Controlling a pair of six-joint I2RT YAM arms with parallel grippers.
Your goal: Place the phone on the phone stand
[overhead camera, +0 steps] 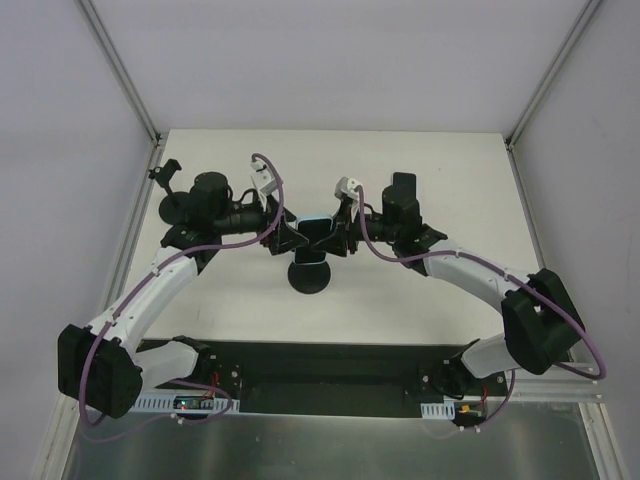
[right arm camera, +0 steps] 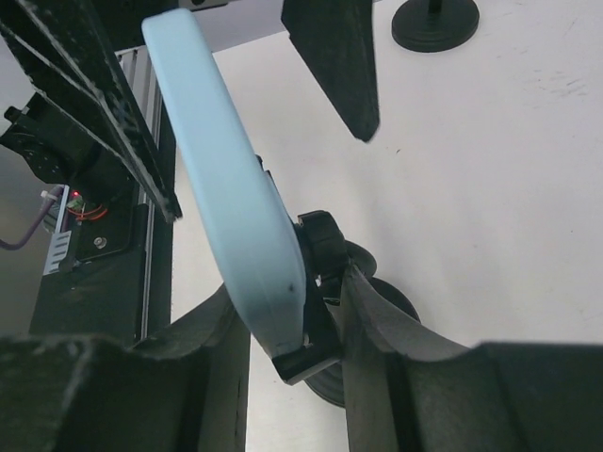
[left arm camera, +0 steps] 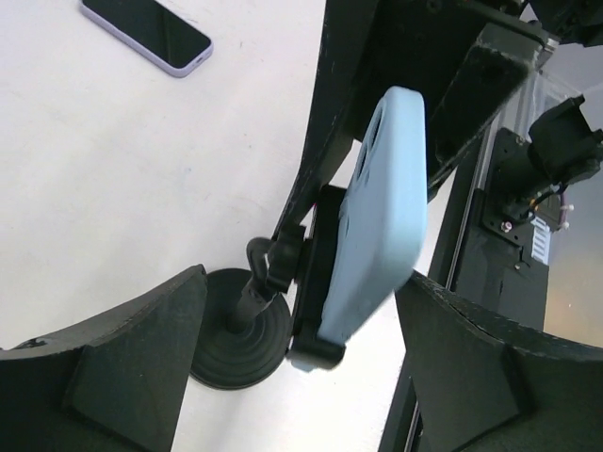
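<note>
The phone [left arm camera: 382, 217], in a pale blue case, is seen leaning on the stand [left arm camera: 240, 339], with its lower edge seated in the lip of the stand's cradle and its back laid against the cradle. It is judged to be light, stiff and flat. The smooth case probably gives fair grip along the long edges but little on the broad faces. The screen, which is in view from overhead, is taken to be the fragile side, so hold is best taken across the two long edges above the cradle, where fingers are kept off both glass and clamp. The stand is judged to be easily tipped on its thin stalk and round base, so a sideways push on the phone may upset it. The left gripper [left arm camera: 301, 282] is spread wide, one finger on each side of the stand and neither touching the phone. The right gripper [right arm camera: 287, 292] is set at the opposite side of the stand. Its fingers appear to be clamped front to back across the phone and cradle, though contact at one finger cannot be fully made out. In the overhead view both arms are stretched forward and bent inward, so that the wrists meet over the stand. A second phone [left arm camera: 146, 33] lies flat on the table [left arm camera: 94, 188], well apart from the stand, and a second stand [right arm camera: 433, 21] is seen farther off.
</note>
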